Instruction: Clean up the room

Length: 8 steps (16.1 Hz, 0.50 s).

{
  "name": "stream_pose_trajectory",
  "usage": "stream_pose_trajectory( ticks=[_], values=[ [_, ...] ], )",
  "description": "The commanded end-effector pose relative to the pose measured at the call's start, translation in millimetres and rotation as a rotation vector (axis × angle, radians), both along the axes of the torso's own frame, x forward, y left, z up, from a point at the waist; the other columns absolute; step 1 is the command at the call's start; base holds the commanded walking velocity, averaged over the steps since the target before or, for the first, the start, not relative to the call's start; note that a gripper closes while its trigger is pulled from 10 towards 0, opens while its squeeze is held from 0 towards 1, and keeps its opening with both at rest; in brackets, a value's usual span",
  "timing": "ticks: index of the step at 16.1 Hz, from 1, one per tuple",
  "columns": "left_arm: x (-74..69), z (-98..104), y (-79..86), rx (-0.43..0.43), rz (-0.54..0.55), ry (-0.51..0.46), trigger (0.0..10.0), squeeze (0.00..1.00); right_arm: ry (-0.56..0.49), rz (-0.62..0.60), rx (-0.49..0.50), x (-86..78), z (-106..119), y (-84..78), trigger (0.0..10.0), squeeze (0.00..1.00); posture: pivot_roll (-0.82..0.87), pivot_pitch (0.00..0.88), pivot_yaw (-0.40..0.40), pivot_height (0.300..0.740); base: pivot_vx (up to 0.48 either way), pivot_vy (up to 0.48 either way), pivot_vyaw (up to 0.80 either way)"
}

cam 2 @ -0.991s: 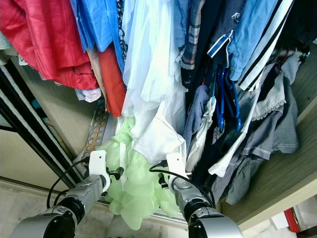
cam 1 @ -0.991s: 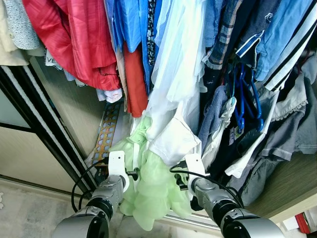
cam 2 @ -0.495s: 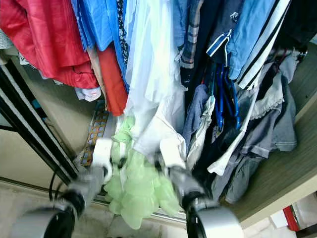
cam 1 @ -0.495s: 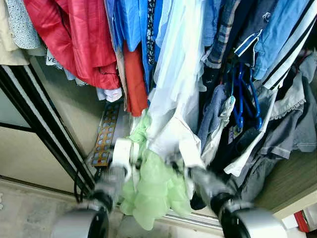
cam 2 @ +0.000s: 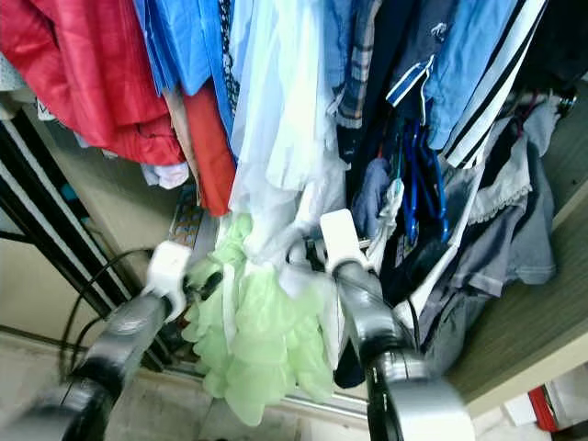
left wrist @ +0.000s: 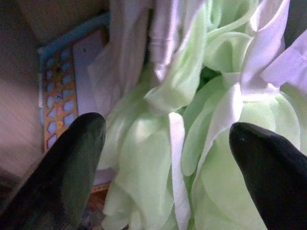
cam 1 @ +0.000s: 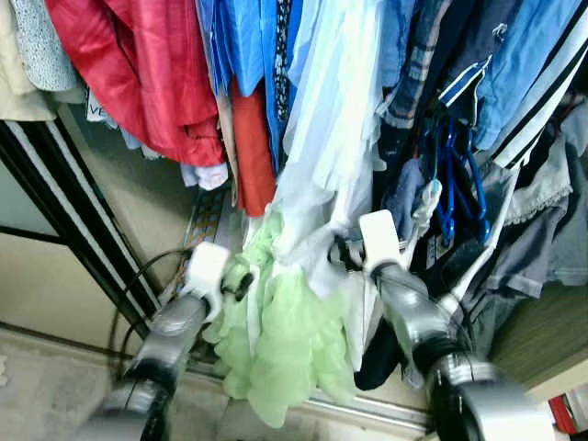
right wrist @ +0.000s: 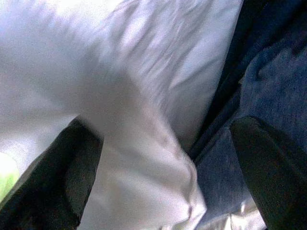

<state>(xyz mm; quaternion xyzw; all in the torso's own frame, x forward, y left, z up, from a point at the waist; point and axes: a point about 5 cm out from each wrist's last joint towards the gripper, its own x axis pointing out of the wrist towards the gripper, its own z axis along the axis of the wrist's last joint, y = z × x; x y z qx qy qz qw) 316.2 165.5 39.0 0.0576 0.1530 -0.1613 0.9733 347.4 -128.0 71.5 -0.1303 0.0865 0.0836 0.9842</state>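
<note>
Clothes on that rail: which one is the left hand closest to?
The pale green ruffled garment, low in the middle of the rail. The open left hand points straight into its folds, while the red and blue clothes hang higher up.

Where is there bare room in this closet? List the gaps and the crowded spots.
Free: the space by the wood side wall at lower right, beside the grey clothes; the floor before the black door track. Crowded: the rail from the red shirt to the blue hangers, where the open left tool faces the green dress and the open right tool the white garment.
</note>
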Motion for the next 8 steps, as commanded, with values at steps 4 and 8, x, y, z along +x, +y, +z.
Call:
stream_pose_trajectory(
  ticks=[4,8],
  values=[
    [-30.6,20,-6.9,0.017,-0.067,-0.171,10.0,0.00,-0.102,0.229,0.041,-35.6,11,3.0,10.0,0.00,-0.05,0.000,0.002,0.740,0.000,0.000,0.00],
    [-74.8,17,14.2,-0.055,0.040,-0.123,10.0,0.00,-0.111,0.188,0.044,-52.2,21,-11.9,10.0,0.00,-0.06,0.000,-0.043,0.740,0.000,0.000,0.00]
  ],
)
